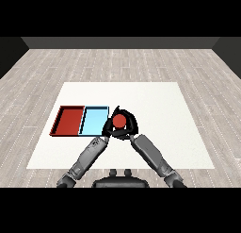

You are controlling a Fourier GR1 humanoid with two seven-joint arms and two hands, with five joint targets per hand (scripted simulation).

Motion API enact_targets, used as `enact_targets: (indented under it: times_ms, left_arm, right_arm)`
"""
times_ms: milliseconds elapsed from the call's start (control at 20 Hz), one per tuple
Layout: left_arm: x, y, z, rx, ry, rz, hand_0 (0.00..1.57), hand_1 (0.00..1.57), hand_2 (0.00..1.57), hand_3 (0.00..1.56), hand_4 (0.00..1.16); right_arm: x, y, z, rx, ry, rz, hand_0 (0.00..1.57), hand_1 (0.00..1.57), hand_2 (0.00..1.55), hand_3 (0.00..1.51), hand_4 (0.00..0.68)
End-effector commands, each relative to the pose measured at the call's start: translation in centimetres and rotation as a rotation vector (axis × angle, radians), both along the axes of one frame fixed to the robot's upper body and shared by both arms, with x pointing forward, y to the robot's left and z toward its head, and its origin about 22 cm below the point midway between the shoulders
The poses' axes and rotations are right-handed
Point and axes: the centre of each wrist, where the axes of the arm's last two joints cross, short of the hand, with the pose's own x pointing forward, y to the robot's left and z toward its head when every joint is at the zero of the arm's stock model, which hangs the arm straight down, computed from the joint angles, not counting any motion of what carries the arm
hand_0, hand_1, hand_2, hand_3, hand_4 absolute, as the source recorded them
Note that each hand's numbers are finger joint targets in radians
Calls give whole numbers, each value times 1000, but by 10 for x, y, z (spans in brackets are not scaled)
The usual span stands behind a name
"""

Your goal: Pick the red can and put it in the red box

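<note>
Frame centre, just right of light blue tray (94, 120): red can (120, 120), right hand (132, 125) fingers curled round it. Left hand (108, 128) fingers unclear. Likely light, rigid, smooth; hold by sides.

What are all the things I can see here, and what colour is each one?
Table: one, white, in the middle of the wooden floor.
Red tray: one, on the table's left part, nothing in it.
Light blue tray: one, right beside the red tray, on its right.
Red can: one, just right of the blue tray, between the two hands.
Forearms: two, grey, coming in from the lower corners.
Left hand: black, at the can's left side.
Right hand: black, curled round the can.
</note>
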Motion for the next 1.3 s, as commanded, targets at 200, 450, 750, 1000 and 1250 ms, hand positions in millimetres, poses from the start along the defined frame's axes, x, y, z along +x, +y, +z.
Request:
enact_targets:
  times_ms: [200, 450, 750, 1000, 1250]
  left_arm:
    - [4, -21, 8, 50, -16, 81, 773, 773, 782, 0, 551]
    - [-17, -15, 3, 11, 24, 68, 1571, 1571, 1520, 1421, 904]
    - [-11, -26, 3, 89, 10, 142, 1571, 1571, 1471, 1332, 892]
    - [-6, -10, 21, 38, -1, 153, 1571, 1571, 1498, 1355, 866]
    - [-17, -28, 0, 13, -9, 134, 1571, 1571, 1528, 1424, 885]
  right_arm:
    - [-10, 9, -3, 1, -29, 19, 1507, 1507, 1465, 1408, 512]
    - [-23, 15, 1, 25, -31, 41, 1493, 1493, 1446, 1398, 522]
    - [-8, 14, 7, 27, -39, 40, 1470, 1470, 1437, 1391, 557]
    - [2, 3, 7, 32, -29, 43, 1519, 1519, 1453, 1394, 538]
    - [-15, 16, -7, 11, -63, 18, 1516, 1516, 1459, 1396, 549]
